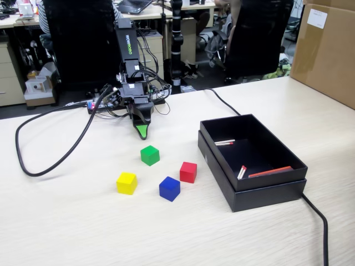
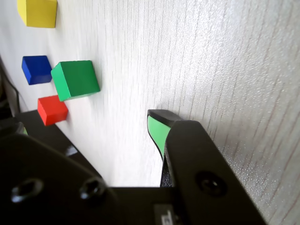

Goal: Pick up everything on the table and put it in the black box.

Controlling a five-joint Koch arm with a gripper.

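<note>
Four cubes lie on the beige table [image 1: 83, 227]: green [image 1: 150, 155], yellow [image 1: 126, 183], blue [image 1: 170, 188] and red [image 1: 188, 172]. The black box [image 1: 252, 197] stands right of them, open-topped, close to the red cube. My gripper [image 1: 143, 128] points down at the table just behind the green cube, touching no cube. In the wrist view the gripper [image 2: 89, 123] has a wide gap between its green-padded jaws and holds nothing. That view shows the green [image 2: 75, 79], blue [image 2: 36, 69], yellow [image 2: 38, 11] and red [image 2: 52, 110] cubes ahead, and the box edge [image 2: 56, 136].
Thin red and white sticks [image 1: 242, 172] lie inside the box. A brown cardboard carton [image 1: 327, 50] stands at the back right. A black cable [image 1: 55, 155] loops over the table's left side, and another [image 1: 316, 216] runs past the box. Chairs and desks stand behind.
</note>
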